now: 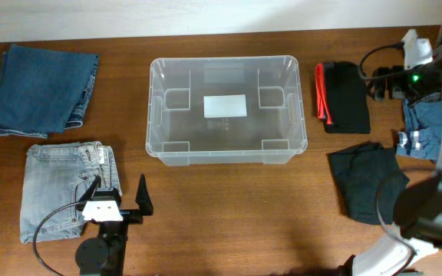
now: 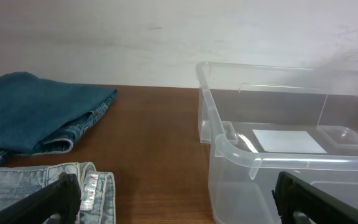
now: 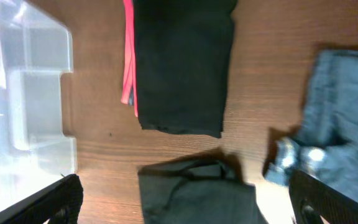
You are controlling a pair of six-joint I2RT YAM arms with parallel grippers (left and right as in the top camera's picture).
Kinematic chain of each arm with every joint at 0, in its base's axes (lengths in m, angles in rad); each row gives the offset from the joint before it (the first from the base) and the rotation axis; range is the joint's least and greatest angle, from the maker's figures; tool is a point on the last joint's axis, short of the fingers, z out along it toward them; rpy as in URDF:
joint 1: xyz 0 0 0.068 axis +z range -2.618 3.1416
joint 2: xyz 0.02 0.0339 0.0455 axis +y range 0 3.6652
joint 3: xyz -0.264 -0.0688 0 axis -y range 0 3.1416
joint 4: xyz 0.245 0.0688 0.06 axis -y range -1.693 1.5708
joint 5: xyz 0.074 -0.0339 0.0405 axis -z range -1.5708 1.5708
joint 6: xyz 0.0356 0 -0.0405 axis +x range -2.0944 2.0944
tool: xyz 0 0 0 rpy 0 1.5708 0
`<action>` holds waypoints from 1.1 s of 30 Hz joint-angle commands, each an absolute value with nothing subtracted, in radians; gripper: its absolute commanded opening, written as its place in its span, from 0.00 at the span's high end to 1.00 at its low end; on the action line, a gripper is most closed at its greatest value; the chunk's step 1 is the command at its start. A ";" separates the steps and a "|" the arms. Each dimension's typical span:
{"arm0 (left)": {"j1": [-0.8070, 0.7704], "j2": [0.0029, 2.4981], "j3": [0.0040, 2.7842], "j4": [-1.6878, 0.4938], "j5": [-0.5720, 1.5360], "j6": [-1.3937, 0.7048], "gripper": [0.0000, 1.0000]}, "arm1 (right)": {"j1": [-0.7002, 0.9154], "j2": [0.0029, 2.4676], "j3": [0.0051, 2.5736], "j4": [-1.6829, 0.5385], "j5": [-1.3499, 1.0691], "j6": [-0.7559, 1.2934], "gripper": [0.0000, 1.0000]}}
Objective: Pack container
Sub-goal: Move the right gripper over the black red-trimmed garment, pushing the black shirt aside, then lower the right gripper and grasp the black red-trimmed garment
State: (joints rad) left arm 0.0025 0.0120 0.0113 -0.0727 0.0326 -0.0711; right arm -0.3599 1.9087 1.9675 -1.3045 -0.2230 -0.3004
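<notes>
Container (image 1: 227, 146) mid-table; L claw (image 1: 120, 188) by jeans (image 1: 60, 192), R claw (image 3: 191, 208) nr black garment (image 3: 182, 62), both spread.

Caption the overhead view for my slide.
Empty clear container mid-table; dark jeans and faded jeans left, black red-trimmed garment right.

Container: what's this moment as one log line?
container: empty | folded clothes: outside, both sides | left gripper: open, empty | right gripper: open, empty

Overhead straight down; left wrist low, level; right wrist downward, close (all share container (image 1: 229, 139)).
</notes>
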 commanded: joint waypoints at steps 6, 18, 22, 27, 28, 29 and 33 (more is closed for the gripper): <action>0.007 0.007 0.009 -0.080 0.030 -0.063 0.01 | -0.374 2.141 1.983 -1.260 -0.344 -0.517 0.02; 0.007 0.007 0.009 -0.080 0.030 -0.063 0.01 | -0.374 2.253 1.983 -1.191 -0.318 -0.517 0.01; 0.007 0.007 0.009 -0.080 0.030 -0.063 0.01 | -0.373 2.255 1.983 -1.180 -0.318 -0.516 0.01; 0.007 0.007 0.009 -0.080 0.030 -0.063 0.01 | -0.372 2.287 1.982 -1.181 -0.321 -0.517 0.01; 0.007 0.007 0.009 -0.080 0.030 -0.063 0.01 | -0.372 2.297 1.982 -1.177 -0.322 -0.517 0.01; 0.007 0.007 0.009 -0.080 0.030 -0.063 0.01 | -0.373 2.300 1.982 -1.172 -0.322 -0.517 0.01; 0.007 0.007 0.009 -0.080 0.030 -0.063 0.01 | -0.372 2.303 1.982 -1.155 -0.322 -0.517 0.01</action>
State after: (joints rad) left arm 0.0025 0.0120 0.0113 -0.0727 0.0326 -0.0711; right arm -0.3771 2.2913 1.9675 -1.1629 -0.3126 -0.5022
